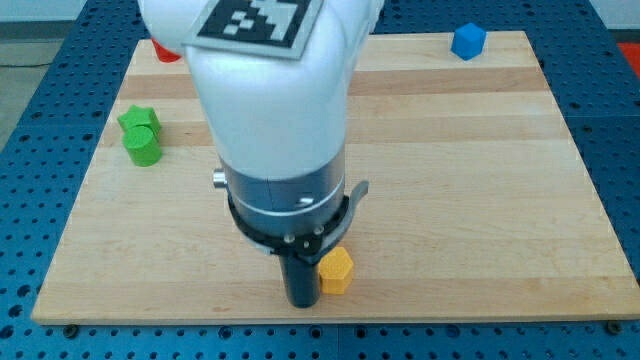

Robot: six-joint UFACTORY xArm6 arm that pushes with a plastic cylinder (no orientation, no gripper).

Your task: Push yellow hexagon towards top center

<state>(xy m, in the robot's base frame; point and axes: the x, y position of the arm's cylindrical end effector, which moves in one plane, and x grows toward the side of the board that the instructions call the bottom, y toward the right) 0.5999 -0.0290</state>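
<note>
The yellow hexagon [336, 270] lies near the view's bottom edge of the wooden board [480, 200], about midway across. My tip [302, 301] is the lower end of the dark rod, just left of and slightly below the hexagon, touching or almost touching its left side. The white arm body above hides the board's middle-left and part of its top.
Two green blocks [141, 134], a star and a cylinder, sit close together at the view's left. A blue cube [468, 41] is at the top right. A red block [166, 51] shows at the top left, mostly hidden by the arm. Blue pegboard surrounds the board.
</note>
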